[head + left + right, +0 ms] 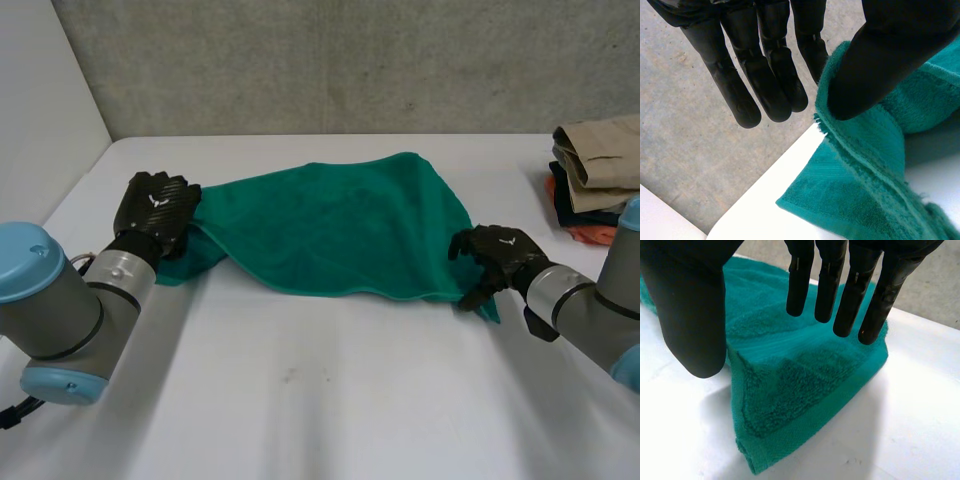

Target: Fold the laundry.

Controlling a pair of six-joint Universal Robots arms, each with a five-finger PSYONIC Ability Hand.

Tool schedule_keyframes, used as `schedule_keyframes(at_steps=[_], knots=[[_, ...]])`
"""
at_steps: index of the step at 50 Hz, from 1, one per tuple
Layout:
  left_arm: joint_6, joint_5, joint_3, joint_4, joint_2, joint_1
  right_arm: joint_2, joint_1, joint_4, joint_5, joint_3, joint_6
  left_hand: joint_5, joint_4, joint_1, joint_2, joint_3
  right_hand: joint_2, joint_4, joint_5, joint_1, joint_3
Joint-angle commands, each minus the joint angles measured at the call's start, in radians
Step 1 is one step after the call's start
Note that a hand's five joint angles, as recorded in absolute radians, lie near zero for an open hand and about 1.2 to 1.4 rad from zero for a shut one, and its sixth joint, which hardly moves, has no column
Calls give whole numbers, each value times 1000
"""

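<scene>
A green towel lies folded across the middle of the white table. My left hand is at the towel's left end. In the left wrist view the thumb presses the towel's raised edge against the straight fingers, lifting it off the table. My right hand hovers over the towel's near right corner. In the right wrist view its fingers and thumb stand apart above the folded corner, which rests flat on the table, not held.
A pile of folded clothes, beige on top with dark and orange pieces below, sits at the back right of the table. A grey wall runs behind the table. The table's left edge is close to my left hand.
</scene>
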Motion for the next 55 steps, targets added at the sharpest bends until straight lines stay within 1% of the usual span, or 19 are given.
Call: schedule_keyframes(at_steps=[1,3,7,10,11,18,21,22,25,26,30,33,36,38,42,44,47,50,55], knots=[[0,-1,12,-6,-1,1,77,8,55,6,-54,-71,240,194,247,198,204,53,55,56,125,56],[0,-1,15,-6,-1,2,93,10,69,7,-68,-81,240,194,247,198,204,65,67,68,137,68],[1,-1,24,-7,-1,2,129,10,83,10,-112,-101,240,194,247,198,204,232,234,235,304,235],[3,-3,33,-9,-1,1,149,10,84,17,-150,-103,240,194,247,198,204,747,749,750,819,750],[3,-3,33,-10,-1,1,147,10,81,14,-157,-95,240,194,247,198,204,826,829,830,898,829],[15,-5,26,-101,2,-2,63,4,74,26,-140,-114,240,194,247,198,204,827,829,830,899,830],[18,-5,23,-176,13,-5,9,-1,80,20,-118,-117,240,194,247,198,204,827,829,830,899,830],[24,-3,18,-229,19,-7,-20,1,92,12,-103,-121,240,194,247,198,204,827,829,830,899,830],[43,-3,18,-291,42,-5,-58,-2,111,7,-72,-141,240,194,247,198,204,827,829,830,899,830],[58,-3,16,-332,63,-1,-64,-2,109,6,-63,-146,240,194,247,198,204,827,829,830,899,830],[78,-1,9,-386,93,10,-72,-4,115,4,-49,-181,240,194,247,198,204,827,829,830,899,830],[75,3,4,-377,94,12,-46,-4,115,10,-51,-199,240,194,247,198,204,827,829,830,899,830],[72,3,7,-350,84,13,7,-2,115,9,-63,-197,240,194,247,198,204,544,546,547,616,547],[72,3,9,-322,74,10,53,4,114,9,-75,-195,240,194,247,198,204,500,502,503,572,503],[75,2,18,-294,29,4,87,10,117,20,-92,-204,240,194,247,198,204,344,346,347,416,347],[77,2,23,-293,16,1,84,10,121,20,-92,-198,240,194,247,198,204,315,317,318,387,318],[74,2,30,-294,14,2,64,4,135,13,-77,-192,240,194,247,198,204,156,159,160,228,159],[72,0,38,-294,16,8,28,4,149,12,-52,-192,240,194,247,198,204,132,135,136,204,136],[66,-5,76,-303,27,7,-29,4,147,4,7,-189,240,194,247,198,204,-93,-91,-90,-21,-90]])
